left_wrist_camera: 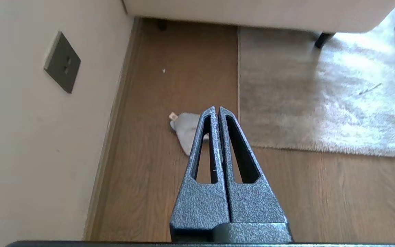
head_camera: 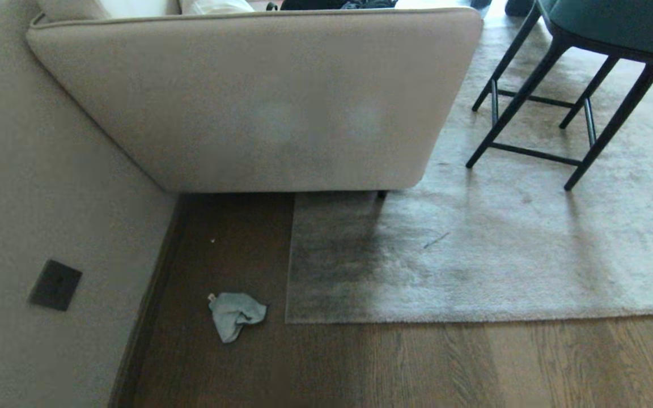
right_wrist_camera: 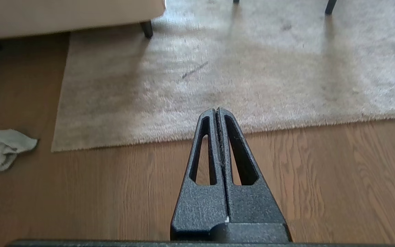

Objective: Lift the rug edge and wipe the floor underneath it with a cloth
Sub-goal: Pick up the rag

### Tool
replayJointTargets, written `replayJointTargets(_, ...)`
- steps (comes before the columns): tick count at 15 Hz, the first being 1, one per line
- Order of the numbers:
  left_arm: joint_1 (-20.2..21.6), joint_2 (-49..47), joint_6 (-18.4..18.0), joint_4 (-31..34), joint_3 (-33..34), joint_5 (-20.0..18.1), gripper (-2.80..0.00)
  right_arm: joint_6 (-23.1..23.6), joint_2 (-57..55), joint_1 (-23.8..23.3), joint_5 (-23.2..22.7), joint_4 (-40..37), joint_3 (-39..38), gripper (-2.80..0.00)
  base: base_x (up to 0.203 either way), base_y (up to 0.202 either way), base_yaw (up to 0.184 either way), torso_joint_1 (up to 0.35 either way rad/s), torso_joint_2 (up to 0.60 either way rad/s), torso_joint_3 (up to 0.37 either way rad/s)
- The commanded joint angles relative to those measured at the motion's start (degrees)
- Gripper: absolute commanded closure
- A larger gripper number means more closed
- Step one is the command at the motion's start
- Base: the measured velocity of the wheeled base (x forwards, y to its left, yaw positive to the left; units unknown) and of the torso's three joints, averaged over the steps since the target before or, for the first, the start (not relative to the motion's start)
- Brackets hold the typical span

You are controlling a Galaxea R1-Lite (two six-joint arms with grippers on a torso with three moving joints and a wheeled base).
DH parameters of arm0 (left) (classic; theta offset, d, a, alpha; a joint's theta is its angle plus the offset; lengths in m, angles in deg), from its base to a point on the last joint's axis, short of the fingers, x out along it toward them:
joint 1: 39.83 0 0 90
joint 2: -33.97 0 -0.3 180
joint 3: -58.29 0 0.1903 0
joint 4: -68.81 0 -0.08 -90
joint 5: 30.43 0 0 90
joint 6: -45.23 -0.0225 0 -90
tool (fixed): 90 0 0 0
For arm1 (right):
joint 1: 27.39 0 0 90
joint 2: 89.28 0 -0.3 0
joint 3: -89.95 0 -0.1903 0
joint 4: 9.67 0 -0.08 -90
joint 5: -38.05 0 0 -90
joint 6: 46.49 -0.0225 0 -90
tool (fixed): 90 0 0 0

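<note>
Small pale grey-blue soft cloth (head_camera: pixel 237 314) crumpled on brown plank floor (head_camera: pixel 417 362), light, pinch a fold; grey-beige rug edge (head_camera: pixel 289 309) floppy, lift at corner. Left gripper (left_wrist_camera: pixel 216 109), right gripper (right_wrist_camera: pixel 216 110) fingers closed, empty.

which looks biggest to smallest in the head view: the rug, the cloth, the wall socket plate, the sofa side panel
1. the rug, though cut off at the picture's right edge
2. the sofa side panel, close behind; it may be nearer the camera, so unsure
3. the cloth and the wall socket plate look alike in size; no ranking
</note>
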Motion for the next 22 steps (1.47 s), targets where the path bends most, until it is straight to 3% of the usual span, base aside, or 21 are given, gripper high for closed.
replayJointTargets(1,0.01,0.00,0.04,0.00,0.00,0.04,0.00,-0.03,-0.07,0.02,0.01,0.01,0.00,0.00,0.000,0.000,0.000,-0.002,0.00,-0.194)
replayJointTargets(22,0.01,0.00,0.13,0.00,0.00,-0.04,0.00,-0.03,-0.07,0.02,0.01,0.04,0.00,0.00,0.000,0.000,0.000,0.002,0.00,-0.198)
